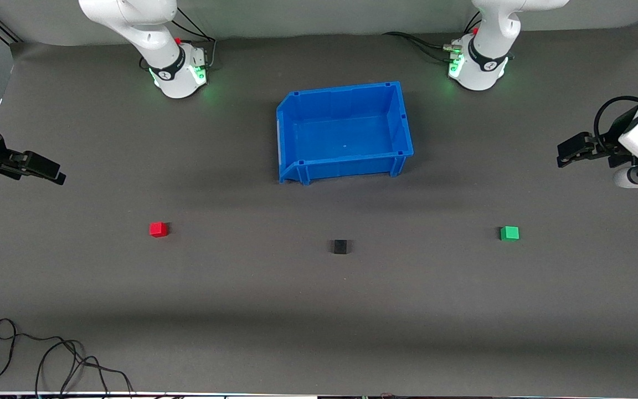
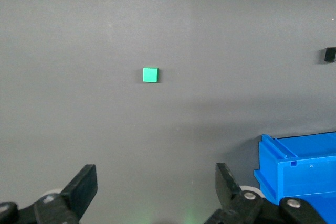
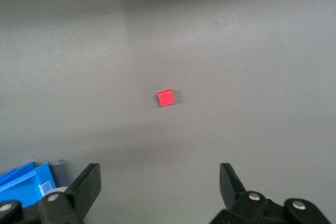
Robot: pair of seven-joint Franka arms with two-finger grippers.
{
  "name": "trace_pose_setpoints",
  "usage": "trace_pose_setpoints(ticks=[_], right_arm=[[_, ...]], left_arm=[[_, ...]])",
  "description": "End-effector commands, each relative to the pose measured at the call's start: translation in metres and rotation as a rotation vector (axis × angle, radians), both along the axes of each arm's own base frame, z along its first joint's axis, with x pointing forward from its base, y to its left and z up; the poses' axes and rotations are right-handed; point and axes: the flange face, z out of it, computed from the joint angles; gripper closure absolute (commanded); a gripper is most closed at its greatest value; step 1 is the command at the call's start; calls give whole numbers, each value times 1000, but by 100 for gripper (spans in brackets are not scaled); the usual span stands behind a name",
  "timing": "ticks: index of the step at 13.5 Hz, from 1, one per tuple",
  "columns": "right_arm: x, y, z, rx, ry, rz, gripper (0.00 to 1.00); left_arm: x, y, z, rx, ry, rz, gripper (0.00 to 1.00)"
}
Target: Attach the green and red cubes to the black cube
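Note:
The black cube [image 1: 340, 246] sits on the grey mat, nearer the front camera than the blue bin. The red cube [image 1: 158, 229] lies toward the right arm's end; it also shows in the right wrist view [image 3: 166, 98]. The green cube [image 1: 509, 233] lies toward the left arm's end; it also shows in the left wrist view [image 2: 150, 75], where the black cube [image 2: 329, 54] is at the edge. My left gripper [image 1: 562, 156] [image 2: 156, 184] is open and empty, up over the mat at its end. My right gripper [image 1: 56, 175] [image 3: 159, 183] is open and empty, up over its end.
An empty blue bin [image 1: 297, 100] stands mid-table between the arm bases; its corner shows in both wrist views [image 2: 299, 169] [image 3: 23, 179]. A black cable [image 1: 47, 360] lies near the front edge at the right arm's end.

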Motion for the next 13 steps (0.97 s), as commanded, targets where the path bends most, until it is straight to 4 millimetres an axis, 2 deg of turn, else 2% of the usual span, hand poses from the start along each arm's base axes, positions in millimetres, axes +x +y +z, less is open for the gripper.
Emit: trace_pose_setpoints(ticks=[1,9,11,13], right_arm=[[2,4,4,-25,-7,14,0],[1,7,2,-24,2,19,0],[3,5,0,-22,1,29,0],[8,6,-19,-21,26,31,0]], left_arm=[[-4,-1,4,3,7,-15,0],[-3,2,5,-1,6,19,0],[-3,2,5,6,6,150,0],[-3,0,4,10,10,323,0]])
